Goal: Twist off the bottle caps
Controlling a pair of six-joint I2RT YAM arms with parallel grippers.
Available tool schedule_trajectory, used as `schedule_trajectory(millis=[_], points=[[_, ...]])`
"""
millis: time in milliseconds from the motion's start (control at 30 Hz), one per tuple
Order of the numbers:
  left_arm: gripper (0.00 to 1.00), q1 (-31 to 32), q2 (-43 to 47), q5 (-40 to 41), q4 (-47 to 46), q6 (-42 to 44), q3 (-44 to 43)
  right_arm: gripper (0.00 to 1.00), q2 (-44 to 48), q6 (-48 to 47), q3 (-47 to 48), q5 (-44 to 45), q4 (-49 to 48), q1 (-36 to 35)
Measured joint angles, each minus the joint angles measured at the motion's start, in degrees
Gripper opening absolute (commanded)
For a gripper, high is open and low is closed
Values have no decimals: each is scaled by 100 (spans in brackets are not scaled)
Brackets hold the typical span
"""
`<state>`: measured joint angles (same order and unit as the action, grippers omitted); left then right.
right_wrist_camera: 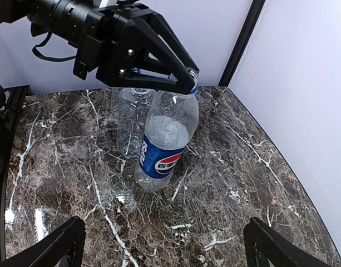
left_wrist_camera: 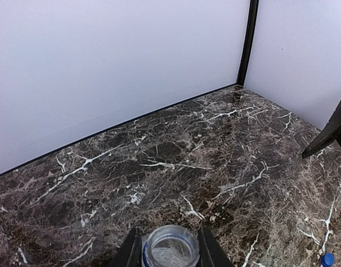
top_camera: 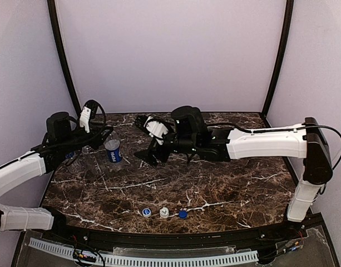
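Observation:
The Pepsi bottle (top_camera: 112, 150) is held uncapped at the left of the table, leaning a little in the right wrist view (right_wrist_camera: 162, 144). My left gripper (top_camera: 106, 134) is shut on its neck; the open mouth (left_wrist_camera: 171, 246) shows between the fingers (left_wrist_camera: 212, 251). My right gripper (top_camera: 143, 139) is open and empty, just right of the bottle and apart from it; its fingertips (right_wrist_camera: 64, 240) frame the bottle from a distance. Three caps lie in a row near the front edge: blue with white top (top_camera: 146, 212), white (top_camera: 164, 212), plain blue (top_camera: 183, 213).
A clear unlabelled bottle (right_wrist_camera: 128, 119) stands close behind the Pepsi bottle, and also shows under the left arm (top_camera: 85, 149). Walls with black corner posts (top_camera: 277, 55) close the back and sides. One blue cap (left_wrist_camera: 326, 259) shows in the left wrist view.

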<state>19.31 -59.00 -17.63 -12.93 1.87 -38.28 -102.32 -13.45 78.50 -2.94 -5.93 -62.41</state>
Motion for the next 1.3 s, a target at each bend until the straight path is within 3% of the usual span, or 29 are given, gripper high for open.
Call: schedule_trajectory(millis=[500, 567, 600, 767, 933, 1033, 1300], points=[[3, -205, 118, -186, -437, -636, 514, 99, 0, -7, -4, -42, -2, 0], [19, -205, 142, -188, -448, -638, 538, 99, 0, -20, -4, -52, -2, 0], [33, -205, 151, -190, -452, -636, 544, 99, 0, -24, -4, -66, 0, 0], [69, -205, 160, -227, -409, -535, 546, 99, 0, -50, -4, -98, 0, 0], [81, -208, 160, -251, -380, -450, 546, 99, 0, -66, -4, -136, 2, 0], [97, -208, 160, -267, -378, -369, 546, 99, 0, -66, -4, -140, 2, 0], [99, -208, 278, -407, -363, -94, 525, 99, 4, 315, 0, 173, 133, 140]])
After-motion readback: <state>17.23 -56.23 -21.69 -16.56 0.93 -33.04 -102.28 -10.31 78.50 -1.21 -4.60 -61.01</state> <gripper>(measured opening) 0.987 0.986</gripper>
